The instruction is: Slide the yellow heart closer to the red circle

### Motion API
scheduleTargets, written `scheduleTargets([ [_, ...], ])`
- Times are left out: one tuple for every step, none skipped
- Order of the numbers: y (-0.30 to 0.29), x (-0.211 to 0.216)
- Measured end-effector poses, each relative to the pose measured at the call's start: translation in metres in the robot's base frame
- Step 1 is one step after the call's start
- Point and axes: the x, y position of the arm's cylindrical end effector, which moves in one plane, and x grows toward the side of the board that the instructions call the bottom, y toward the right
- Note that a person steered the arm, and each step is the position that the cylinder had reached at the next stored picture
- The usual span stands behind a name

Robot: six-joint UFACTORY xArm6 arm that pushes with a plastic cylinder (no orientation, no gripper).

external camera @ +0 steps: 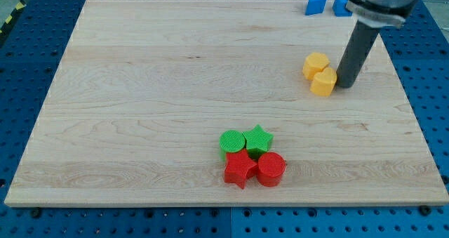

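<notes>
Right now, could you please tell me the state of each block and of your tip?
Yellow heart block: flat, touching the other yellow block.
Other yellow block: flat.
Red circle block: flat, touching the red star block.
Green circle block, green star block: flat, clustered with the reds.
Two blue blocks: at the top edge.
My tip: right of the heart.

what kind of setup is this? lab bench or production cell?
Most likely a lab bench for pushing tests: a wooden board on a blue perforated table, small coloured blocks such as the yellow heart and red circle, and my tip beside the heart.
</notes>
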Motion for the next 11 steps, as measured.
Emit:
scheduleTargets([
  [-0.014, 0.047],
  [0.014, 0.028],
  [0.028, -0.018],
  [0.014, -0.044],
  [-0.021, -0.039],
  [-0.025, 0.021],
  [-0.025, 0.059],
  [-0.023, 0.044],
  [-0.021, 0.02],
  [-0.042, 0.037],
  [-0.042, 0.085],
])
